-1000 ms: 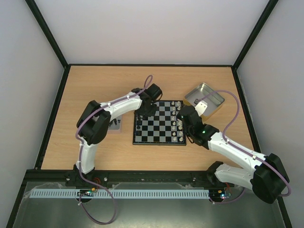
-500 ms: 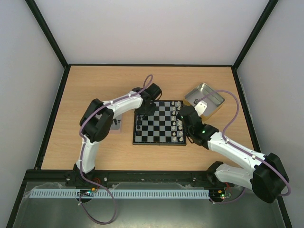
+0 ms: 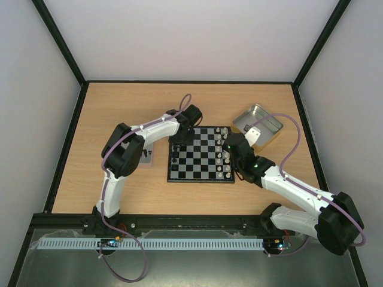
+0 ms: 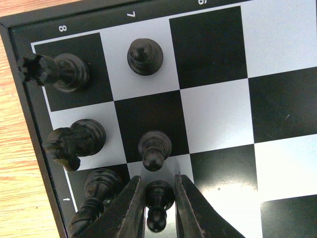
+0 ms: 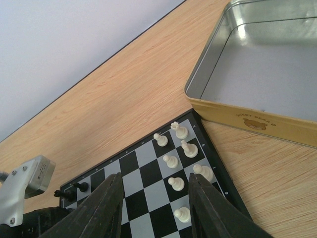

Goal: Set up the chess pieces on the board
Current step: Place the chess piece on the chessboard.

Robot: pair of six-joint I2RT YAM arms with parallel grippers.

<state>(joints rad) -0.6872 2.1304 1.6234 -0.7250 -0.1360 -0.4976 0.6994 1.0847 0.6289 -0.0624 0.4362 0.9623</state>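
At the far-left corner of the board (image 3: 201, 180), the left gripper (image 4: 158, 186) pinches a black pawn (image 4: 158, 198). It has hardly moved in the last second, so I think this pawn is nearly placed. The right gripper (image 5: 156, 179) hovers spread and empty over the board's right edge.

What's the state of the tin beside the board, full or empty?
Empty where visible: the tin shows only bare metal floor.

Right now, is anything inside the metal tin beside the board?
The tin has a bare metal floor where visible, with nothing in it. The right wrist view cuts off its far side, and from above the right arm covers part of its near edge, so those parts are unseen.
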